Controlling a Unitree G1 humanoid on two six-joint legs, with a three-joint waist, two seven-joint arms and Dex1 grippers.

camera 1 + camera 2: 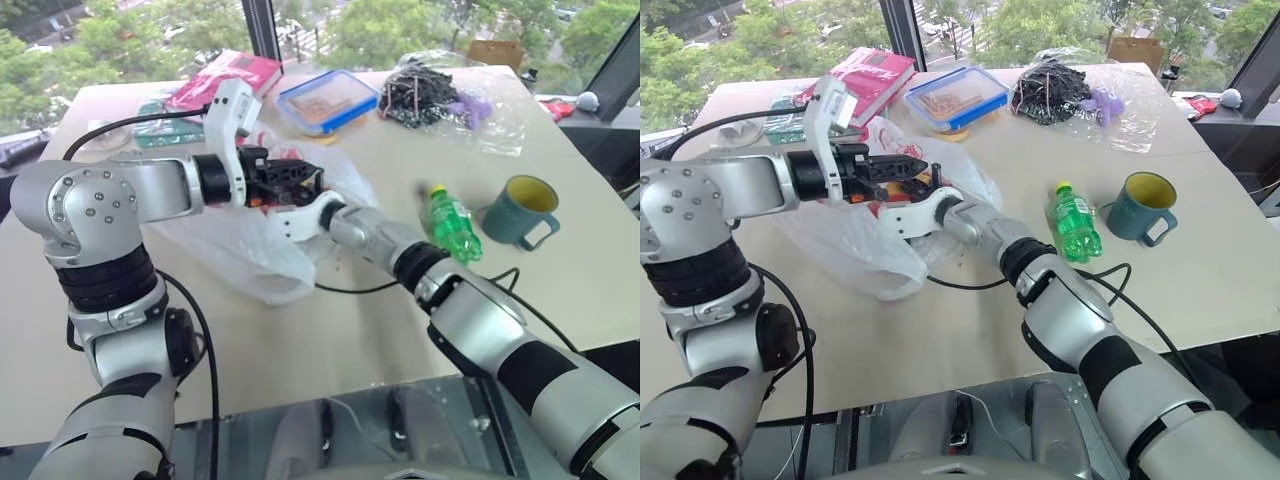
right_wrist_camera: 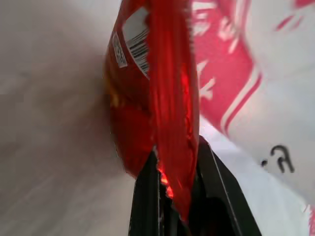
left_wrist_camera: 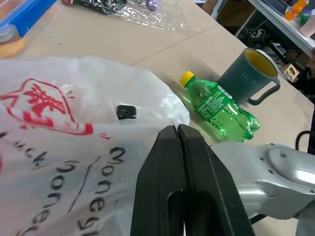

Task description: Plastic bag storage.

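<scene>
My left gripper (image 3: pixel 178 147), pinched flat, lifts the mouth of the crinkly white plastic bag with red logos (image 1: pixel 240 250) lying on the beige table (image 1: pixel 330 340). My right gripper (image 2: pixel 177 196) clamps a glossy red snack packet (image 2: pixel 152 93) inside it. I should push deeper before letting go, keeping the mouth raised.

Thin translucent white plastic carrier bag (image 1: pixel 240 250) with red printed logo and black lettering, crinkled, lies slumped on the beige table, left of centre. Mouth end is lifted, lower body spreads flat toward the table's near edge.
</scene>
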